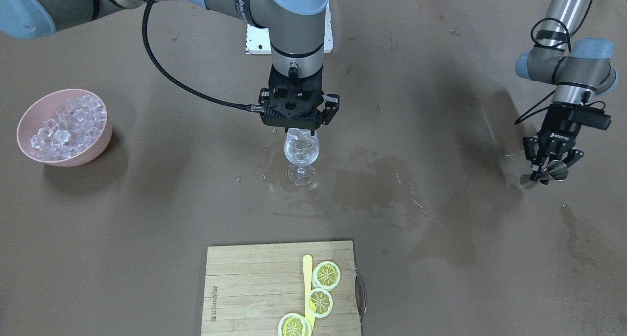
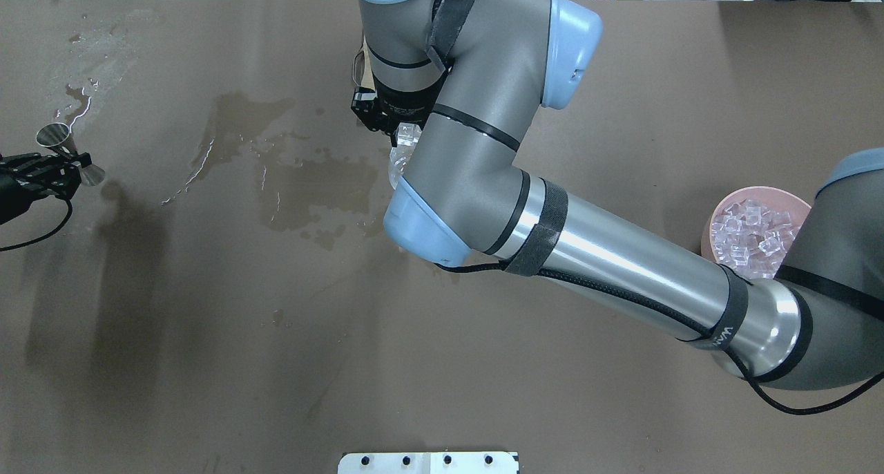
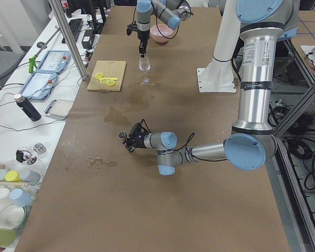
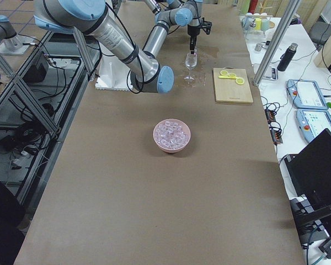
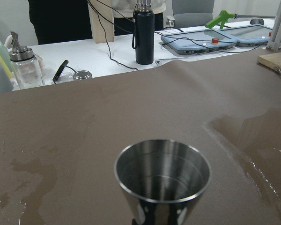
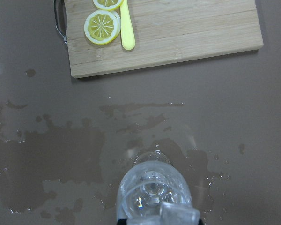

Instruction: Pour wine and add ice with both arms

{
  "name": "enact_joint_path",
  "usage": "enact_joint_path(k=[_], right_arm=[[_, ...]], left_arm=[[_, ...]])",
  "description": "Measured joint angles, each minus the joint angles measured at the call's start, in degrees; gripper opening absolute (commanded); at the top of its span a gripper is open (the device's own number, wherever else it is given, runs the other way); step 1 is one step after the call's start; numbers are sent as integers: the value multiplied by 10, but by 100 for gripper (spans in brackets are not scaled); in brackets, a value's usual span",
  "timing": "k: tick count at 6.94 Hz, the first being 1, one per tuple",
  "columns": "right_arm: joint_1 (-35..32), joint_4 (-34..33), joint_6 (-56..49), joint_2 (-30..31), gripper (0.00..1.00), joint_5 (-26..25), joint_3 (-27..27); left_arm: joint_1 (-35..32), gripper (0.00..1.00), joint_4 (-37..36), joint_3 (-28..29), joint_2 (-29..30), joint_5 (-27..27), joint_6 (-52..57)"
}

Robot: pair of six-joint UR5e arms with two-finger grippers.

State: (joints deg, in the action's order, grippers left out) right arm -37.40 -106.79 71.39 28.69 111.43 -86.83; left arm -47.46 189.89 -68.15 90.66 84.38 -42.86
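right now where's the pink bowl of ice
In the front-facing view the pink round bowl of clear ice cubes sits at the far left of the brown table, on the robot's right side, well away from the clear wine glass.

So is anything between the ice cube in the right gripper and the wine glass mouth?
Nothing visible. The right gripper holds an ice cube right above the rim of the wine glass, and no object sits in between.

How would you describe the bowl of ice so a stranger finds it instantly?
Start from the wide brown table. Away from the wooden cutting board and the clear wine glass stands a round pink bowl, alone. Only it is heaped with small clear ice cubes.
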Motion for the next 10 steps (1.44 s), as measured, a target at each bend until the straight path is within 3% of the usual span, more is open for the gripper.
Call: enact_joint_path(k=[2,4,5,8,10], right_arm=[[3,0,-1,-2,22,-4,5],[4,1,-1,-4,34,-5,12],[5,1,-1,-4,55,-6,15],[7,2,1,-7,66,-11,16],[7,2,1,-8,66,-11,16]], left_arm=[[7,0,0,6,2,-9,0],[18,0,1,7,4,-23,0],[20,0,2,7,5,-25,0],[21,2,7,7,5,-26,1],[22,33,9,7,5,-25,2]])
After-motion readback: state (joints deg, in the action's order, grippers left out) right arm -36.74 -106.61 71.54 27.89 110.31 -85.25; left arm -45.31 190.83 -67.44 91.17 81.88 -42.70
